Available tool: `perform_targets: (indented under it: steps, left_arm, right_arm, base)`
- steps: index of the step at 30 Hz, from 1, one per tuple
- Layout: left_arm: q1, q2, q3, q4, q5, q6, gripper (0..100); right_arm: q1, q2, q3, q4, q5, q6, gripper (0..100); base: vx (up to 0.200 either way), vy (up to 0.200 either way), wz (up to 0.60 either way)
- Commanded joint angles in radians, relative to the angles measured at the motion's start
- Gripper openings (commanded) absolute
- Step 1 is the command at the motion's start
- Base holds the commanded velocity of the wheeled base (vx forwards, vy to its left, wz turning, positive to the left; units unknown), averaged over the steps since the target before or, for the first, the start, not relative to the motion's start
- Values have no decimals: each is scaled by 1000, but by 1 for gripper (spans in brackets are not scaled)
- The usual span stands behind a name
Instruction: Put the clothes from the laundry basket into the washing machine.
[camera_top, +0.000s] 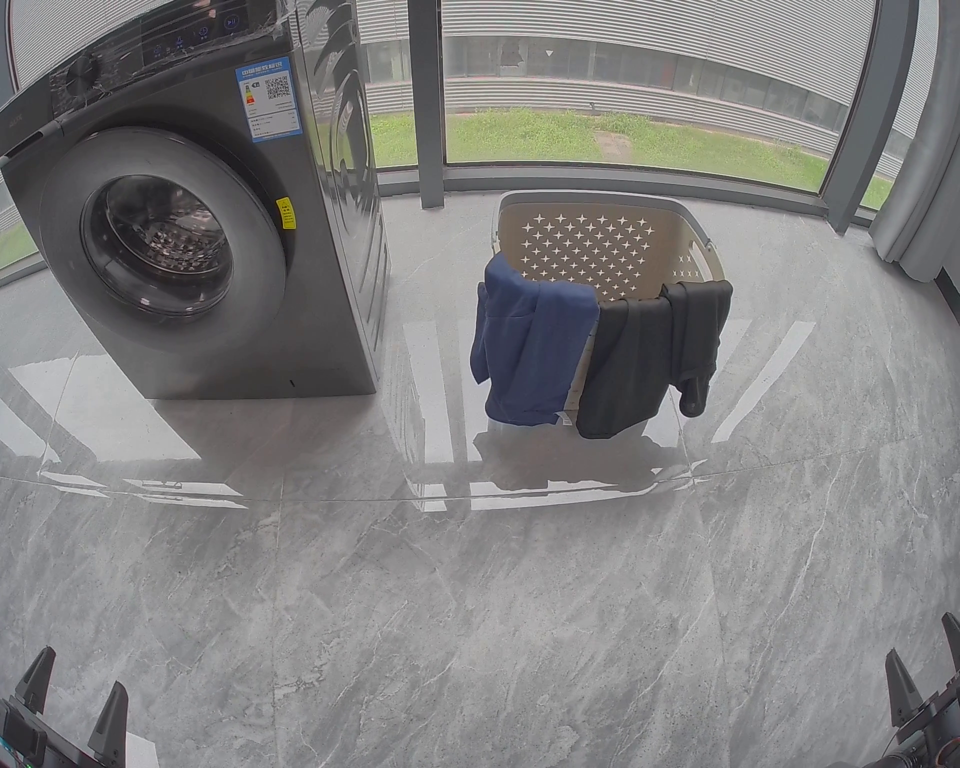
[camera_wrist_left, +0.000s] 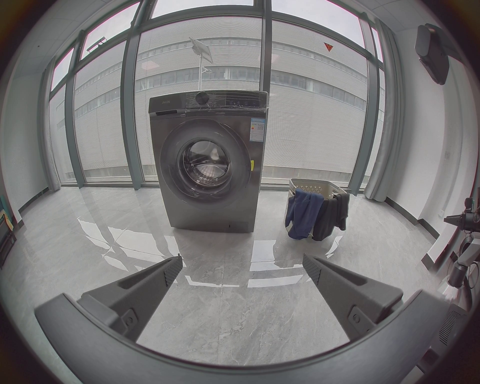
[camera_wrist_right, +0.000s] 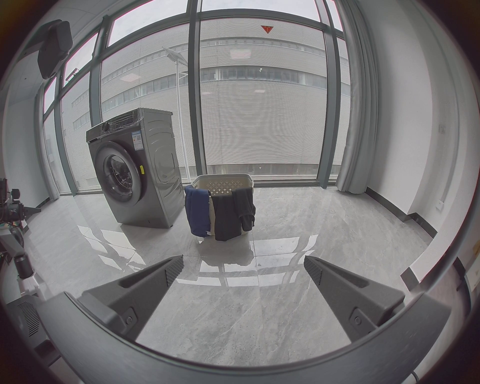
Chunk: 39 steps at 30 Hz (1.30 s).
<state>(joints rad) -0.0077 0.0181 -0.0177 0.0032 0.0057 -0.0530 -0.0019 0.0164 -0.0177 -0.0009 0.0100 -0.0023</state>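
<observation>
Left gripper (camera_wrist_left: 241, 260) and right gripper (camera_wrist_right: 243, 261) gape wide, empty; clothes (camera_top: 530, 345) drape the laundry basket (camera_top: 600, 198) rim, near the closed washing machine (camera_top: 160, 245).

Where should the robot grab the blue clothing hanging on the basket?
Probably at the top of the blue garment, where it folds over the front rim of the laundry basket. Coming down from above looks best: the cloth forms a ridge there that can be pinched, while lower down it hangs flat against the wall. Lifting straight up should clear the black garment beside it.
</observation>
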Motion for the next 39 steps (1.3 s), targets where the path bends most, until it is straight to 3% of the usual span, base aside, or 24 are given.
perform_targets:
  steps: [1, 15, 24, 39]
  left_arm:
    - [0, -18, 18, 0, 0, 1, 100]
    - [0, -18, 18, 0, 0, -1, 100]
    - [0, -18, 18, 0, 0, 2, 100]
    - [0, -18, 18, 0, 0, -1, 100]
  right_arm:
    - [0, -16, 18, 1, 1, 1, 100]
    - [0, -16, 18, -1, 1, -1, 100]
    - [0, -16, 18, 1, 1, -1, 100]
    - [0, -16, 18, 1, 1, -1, 100]
  base:
    - [0, -200, 0]
    - [0, -200, 0]
    - [0, 0, 0]
    - [200, 0, 0]
